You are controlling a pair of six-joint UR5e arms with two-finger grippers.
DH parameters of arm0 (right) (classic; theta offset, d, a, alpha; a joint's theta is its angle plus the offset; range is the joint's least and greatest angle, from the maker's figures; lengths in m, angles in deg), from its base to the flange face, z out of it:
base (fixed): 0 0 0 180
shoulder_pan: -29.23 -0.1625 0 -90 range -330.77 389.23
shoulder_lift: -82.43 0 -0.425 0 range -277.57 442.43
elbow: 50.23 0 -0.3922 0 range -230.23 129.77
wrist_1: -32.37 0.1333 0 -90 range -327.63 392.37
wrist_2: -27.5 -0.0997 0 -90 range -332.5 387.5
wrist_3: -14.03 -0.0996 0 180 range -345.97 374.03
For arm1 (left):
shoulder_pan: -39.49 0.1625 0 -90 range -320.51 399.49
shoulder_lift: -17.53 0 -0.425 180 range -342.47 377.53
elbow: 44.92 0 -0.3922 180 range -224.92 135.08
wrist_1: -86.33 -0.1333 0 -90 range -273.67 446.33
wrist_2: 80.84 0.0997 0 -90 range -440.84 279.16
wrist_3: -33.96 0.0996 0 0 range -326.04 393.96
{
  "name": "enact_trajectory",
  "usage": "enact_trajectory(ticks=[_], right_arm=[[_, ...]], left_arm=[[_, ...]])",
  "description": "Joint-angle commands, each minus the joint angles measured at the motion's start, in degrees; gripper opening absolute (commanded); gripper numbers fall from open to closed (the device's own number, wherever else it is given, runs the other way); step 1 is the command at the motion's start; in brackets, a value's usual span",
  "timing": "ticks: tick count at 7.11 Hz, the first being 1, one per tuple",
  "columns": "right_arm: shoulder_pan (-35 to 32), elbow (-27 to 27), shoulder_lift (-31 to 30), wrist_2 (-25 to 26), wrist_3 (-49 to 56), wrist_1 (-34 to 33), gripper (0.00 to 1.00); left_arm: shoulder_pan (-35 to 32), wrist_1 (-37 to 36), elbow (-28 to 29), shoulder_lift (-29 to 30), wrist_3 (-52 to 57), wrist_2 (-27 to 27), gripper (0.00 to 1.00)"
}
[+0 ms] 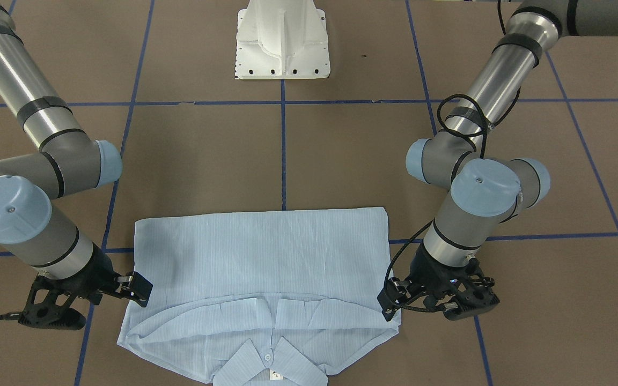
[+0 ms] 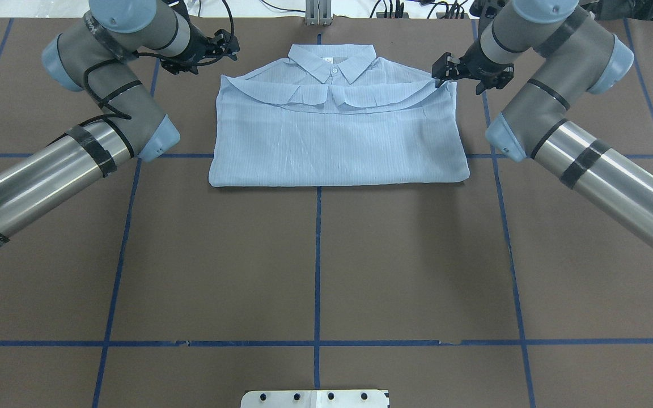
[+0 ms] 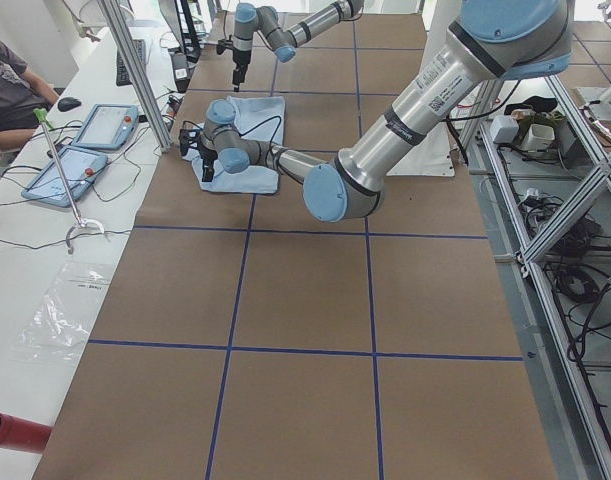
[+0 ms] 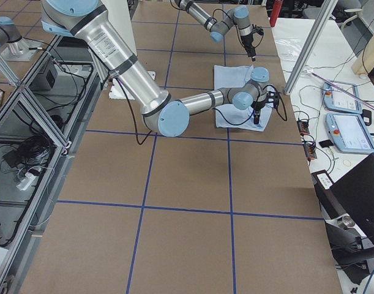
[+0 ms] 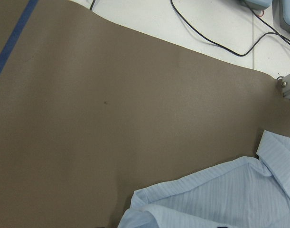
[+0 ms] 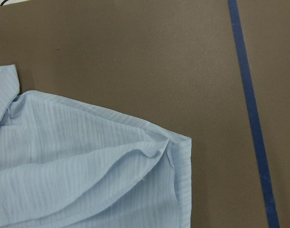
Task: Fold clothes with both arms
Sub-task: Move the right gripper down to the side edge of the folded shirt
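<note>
The pale-blue striped shirt (image 1: pixel 260 252) (image 2: pixel 338 141) lies flat on the brown table, its lower half folded up over the chest. The collar (image 2: pixel 332 59) sits at the edge far from the robot's base. My left gripper (image 1: pixel 389 301) (image 2: pixel 230 46) hovers at the shirt's shoulder corner on my left side; its fingers look open and hold nothing. My right gripper (image 1: pixel 140 289) (image 2: pixel 442 69) stands at the opposite shoulder corner, also open and empty. Both wrist views show only shirt corners (image 5: pixel 220 199) (image 6: pixel 78 166) lying loose on the table, with no fingers in sight.
The white pedestal (image 1: pixel 282 43) stands at the table's robot side. Blue tape lines (image 2: pixel 318 255) grid the brown surface. Beyond the shirt's collar edge runs a white bench with tablets (image 3: pixel 85 140), cables (image 5: pixel 216 38) and a seated person (image 3: pixel 10 80).
</note>
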Motion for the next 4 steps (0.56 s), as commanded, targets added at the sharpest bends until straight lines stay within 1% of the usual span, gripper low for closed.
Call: enact_trajectory(ticks=[1,2,4], right_arm=[[3.91,8.18,-6.57,-0.18,-0.28,0.02,1.0],[5.23,8.46,-7.89,-0.09,-0.2,0.02,0.99],[5.42,8.73,-8.52,-1.4,-0.2,-0.59,0.98]], left_arm=[[-0.09,-0.18,-1.01,-0.42,0.0,-0.05,1.0],[-0.09,0.25,-1.1,-0.86,0.0,-0.05,1.0],[-0.09,0.43,-1.53,-1.21,-0.35,-0.05,1.0]])
